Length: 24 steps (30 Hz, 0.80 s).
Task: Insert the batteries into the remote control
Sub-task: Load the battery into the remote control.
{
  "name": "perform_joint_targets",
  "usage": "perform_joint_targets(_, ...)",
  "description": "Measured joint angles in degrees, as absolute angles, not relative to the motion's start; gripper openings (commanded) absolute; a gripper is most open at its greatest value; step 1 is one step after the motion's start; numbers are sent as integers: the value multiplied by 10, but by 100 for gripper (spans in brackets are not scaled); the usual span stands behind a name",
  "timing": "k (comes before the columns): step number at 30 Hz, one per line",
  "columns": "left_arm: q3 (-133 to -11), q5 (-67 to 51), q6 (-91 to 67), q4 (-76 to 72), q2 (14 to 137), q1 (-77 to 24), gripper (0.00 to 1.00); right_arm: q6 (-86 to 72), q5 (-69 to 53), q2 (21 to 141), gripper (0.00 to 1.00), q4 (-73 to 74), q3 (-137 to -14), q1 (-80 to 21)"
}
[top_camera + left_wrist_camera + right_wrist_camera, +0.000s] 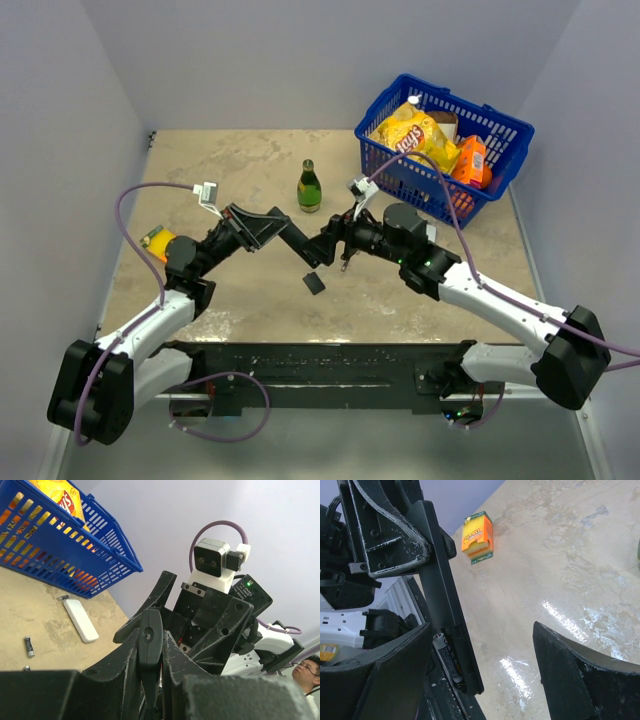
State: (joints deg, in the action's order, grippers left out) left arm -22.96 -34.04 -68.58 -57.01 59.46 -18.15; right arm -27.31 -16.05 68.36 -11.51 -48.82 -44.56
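My left gripper (262,230) is shut on the slim black remote control (295,246) and holds it above the table; it shows end-on between the fingers in the left wrist view (150,639). My right gripper (332,244) is open at the remote's free end. In the right wrist view the remote (442,605) runs beside the left finger (395,665), and one battery (447,660) lies in its open compartment. Three loose batteries (29,646) lie on the table. The small black cover (313,283) lies on the table under the grippers.
A green bottle (309,187) stands behind the grippers. A blue basket (497,122) of snack packs sits at the back right. A flat white device (81,620) lies near the basket. An orange box (478,536) sits at the far left (155,241).
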Motion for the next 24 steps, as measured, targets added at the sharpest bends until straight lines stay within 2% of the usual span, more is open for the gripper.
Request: perform_joint_targets(24, -230, -334, -695, -578, 595, -182, 0, -285, -165, 690, 84, -126, -482, -446)
